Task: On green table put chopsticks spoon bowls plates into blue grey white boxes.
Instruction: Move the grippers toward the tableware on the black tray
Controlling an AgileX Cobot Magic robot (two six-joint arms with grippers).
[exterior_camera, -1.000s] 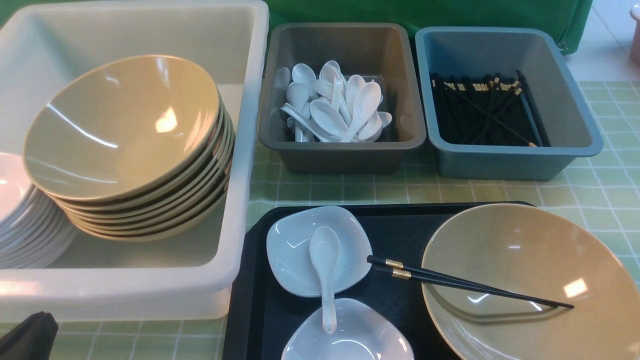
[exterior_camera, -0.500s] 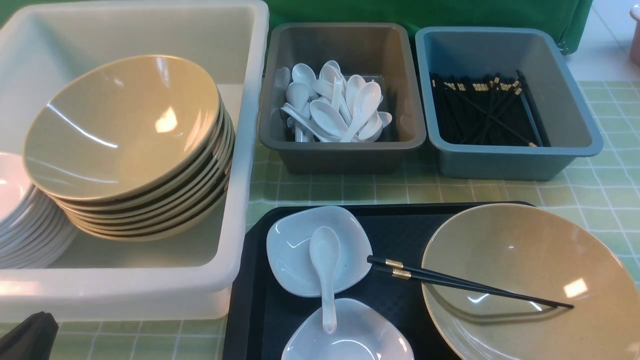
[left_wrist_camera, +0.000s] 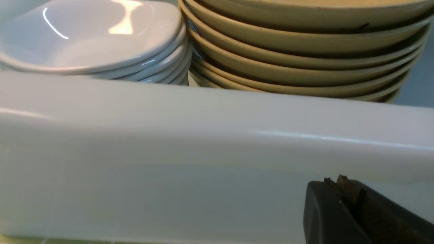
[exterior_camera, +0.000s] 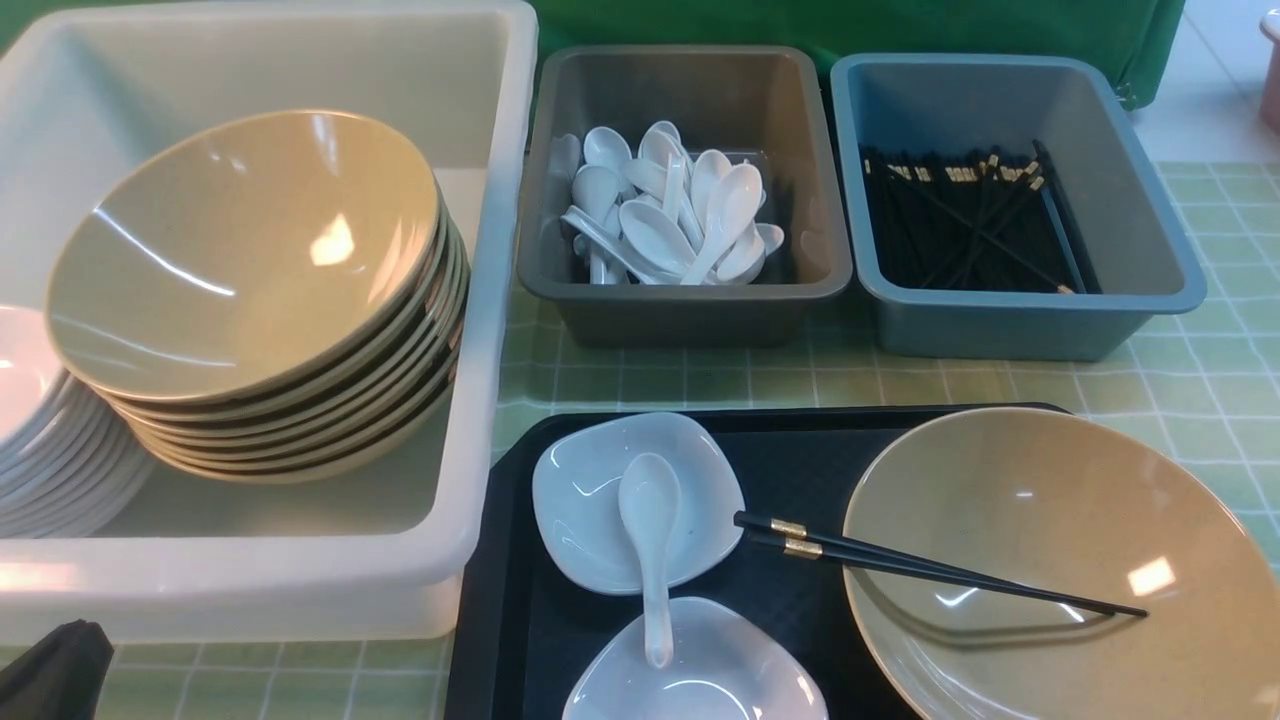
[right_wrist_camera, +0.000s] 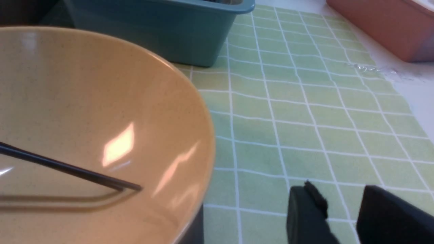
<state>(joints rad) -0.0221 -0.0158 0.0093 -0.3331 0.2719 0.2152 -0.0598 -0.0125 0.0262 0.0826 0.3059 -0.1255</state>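
While my left claw (left_wrist_camera: pixel 340 189) is shut and empty beside the white tub (exterior_camera: pixel 465 400), my right claw (right_wrist_camera: pixel 342 200) stands part open, nothing between its fingers, over the green desk (right_wrist_camera: pixel 305 135). Nearest me, white dish (exterior_camera: pixel 700 680) on black tray (exterior_camera: pixel 510 600). Spoon (exterior_camera: pixel 650 550) bridges it and the dish beyond (exterior_camera: pixel 590 500): long axis front-to-back, scoop pointing away, handle toward me. Chopsticks (exterior_camera: pixel 930 570) lie slantwise over the tan bowl's (exterior_camera: pixel 1050 480) left rim, gold-banded ends left, thin tips right and nearer me, inside the bowl. Bowl covers the tray's right part; bare tray shows between dishes and bowl. Bare cloth lies right of the bowl, plus a strip between tray and far boxes. Left, tub holds stacked tan bowls (exterior_camera: pixel 250 260) and white dishes (exterior_camera: pixel 50 450). Far side: grey box (exterior_camera: pixel 690 320) with spoons (exterior_camera: pixel 680 210), blue box (exterior_camera: pixel 1030 330) with black chopsticks (exterior_camera: pixel 980 220).
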